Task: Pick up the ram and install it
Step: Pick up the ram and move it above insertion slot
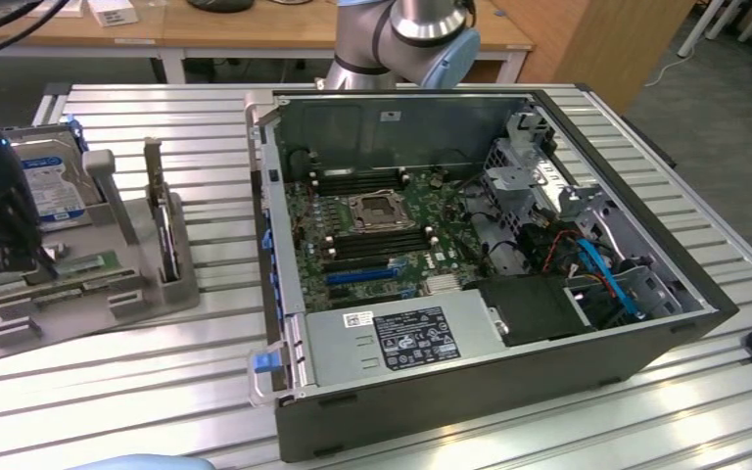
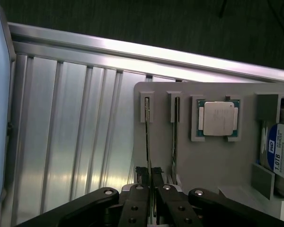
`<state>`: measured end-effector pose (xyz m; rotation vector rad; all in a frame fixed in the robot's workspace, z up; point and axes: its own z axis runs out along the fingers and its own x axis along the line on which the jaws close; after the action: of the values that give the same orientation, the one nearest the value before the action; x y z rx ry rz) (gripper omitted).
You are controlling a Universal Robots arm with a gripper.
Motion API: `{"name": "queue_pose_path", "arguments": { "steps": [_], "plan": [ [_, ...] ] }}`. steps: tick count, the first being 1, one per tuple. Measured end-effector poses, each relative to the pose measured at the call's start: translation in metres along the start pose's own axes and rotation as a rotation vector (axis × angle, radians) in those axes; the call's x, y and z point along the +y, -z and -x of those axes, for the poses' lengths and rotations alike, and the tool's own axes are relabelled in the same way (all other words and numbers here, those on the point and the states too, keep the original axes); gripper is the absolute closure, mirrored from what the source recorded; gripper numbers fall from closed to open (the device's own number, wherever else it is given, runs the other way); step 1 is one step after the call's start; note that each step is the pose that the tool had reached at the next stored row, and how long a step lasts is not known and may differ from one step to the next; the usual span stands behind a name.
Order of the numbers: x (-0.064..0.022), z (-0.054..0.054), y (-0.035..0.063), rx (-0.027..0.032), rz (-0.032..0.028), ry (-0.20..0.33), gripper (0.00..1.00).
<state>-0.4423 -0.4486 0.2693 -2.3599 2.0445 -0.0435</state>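
Gripper is squeezing the ram between its two fingers; the ram is out of its slot, just above the grey holder, near the silver CPU chip.

I am looking into a robotics lab or test workshop, not a home or a shop. My arm stands at the far edge of a bench made of ribbed aluminium rails. A desktop computer case lies on it with its side off and the motherboard bare. Beside the case sits a grey plastic holder with slots and pockets that keep loose parts: a hard drive, a processor chip and the ram. Behind the bench I see light wooden desks, a wooden cabinet and a white cable trailing over a dark floor.
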Motion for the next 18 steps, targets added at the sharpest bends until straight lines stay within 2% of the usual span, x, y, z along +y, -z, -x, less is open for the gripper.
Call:
{"name": "queue_pose_path", "arguments": {
  "steps": [8, 18],
  "plan": [
    [-0.0004, 0.0, 0.0122, 0.0003, 0.0002, -0.011, 0.87],
    [-0.0006, 0.0, 0.0173, 0.0044, 0.0014, -0.137, 0.87]
  ]
}}
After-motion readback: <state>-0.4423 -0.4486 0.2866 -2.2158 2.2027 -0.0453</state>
